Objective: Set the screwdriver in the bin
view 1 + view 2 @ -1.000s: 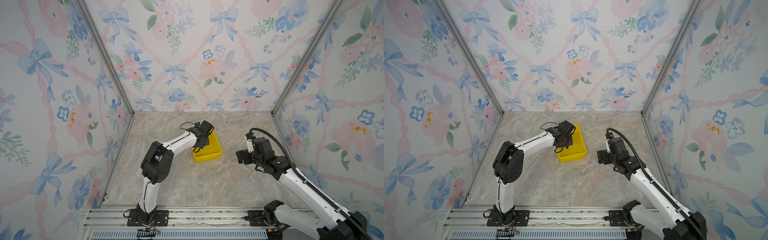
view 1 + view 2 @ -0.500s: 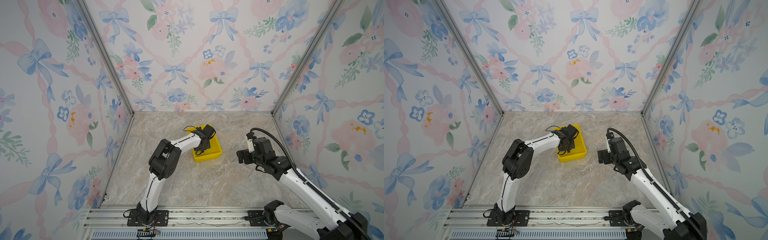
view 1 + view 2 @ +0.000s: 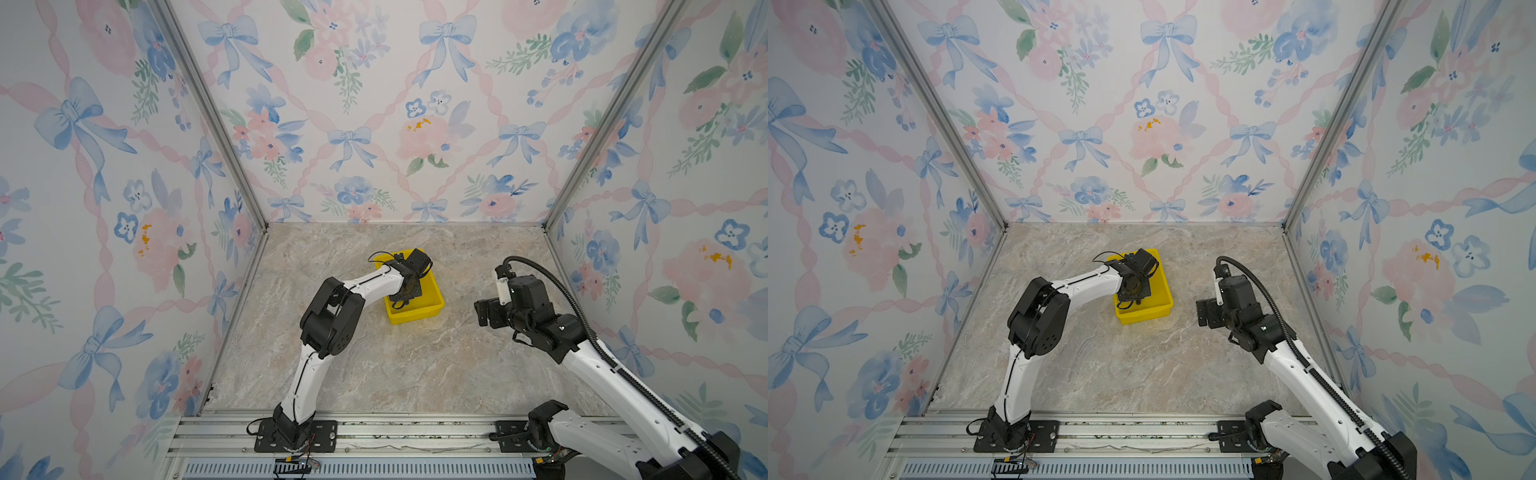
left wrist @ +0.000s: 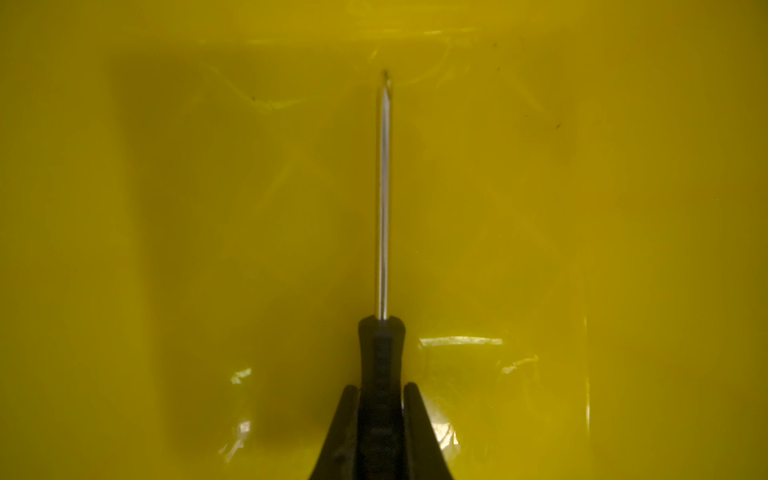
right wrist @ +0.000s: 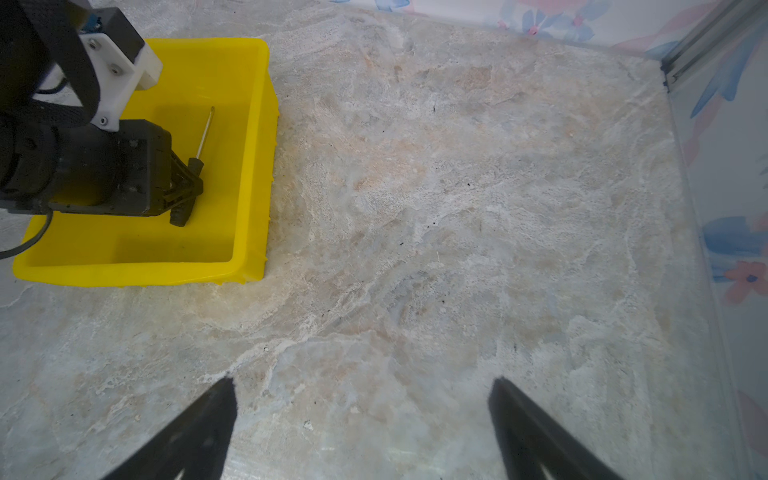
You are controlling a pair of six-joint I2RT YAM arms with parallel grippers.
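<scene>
The yellow bin [image 3: 433, 296] [image 3: 1162, 300] stands mid-table. My left gripper [image 3: 405, 296] [image 3: 1133, 298] reaches down inside it. In the left wrist view its jaws [image 4: 381, 388] are shut on the black handle of the screwdriver [image 4: 383, 199], whose thin metal shaft points along the yellow floor. In the right wrist view the screwdriver [image 5: 204, 133] hangs low over the floor of the bin [image 5: 254, 124], still held by the left gripper [image 5: 188, 188]. I cannot tell whether it touches the floor. My right gripper [image 5: 363, 384] [image 3: 482, 311] is open and empty, off to the right of the bin.
Marble tabletop [image 3: 395, 365] enclosed by floral walls on three sides. An aluminium rail [image 3: 374, 436] with both arm bases runs along the front edge. Bare marble lies between the bin and the right gripper.
The left arm's elbow has swung forward and the gripper has sunk deeper into the bin with the screwdriver. The right arm has stayed still.
</scene>
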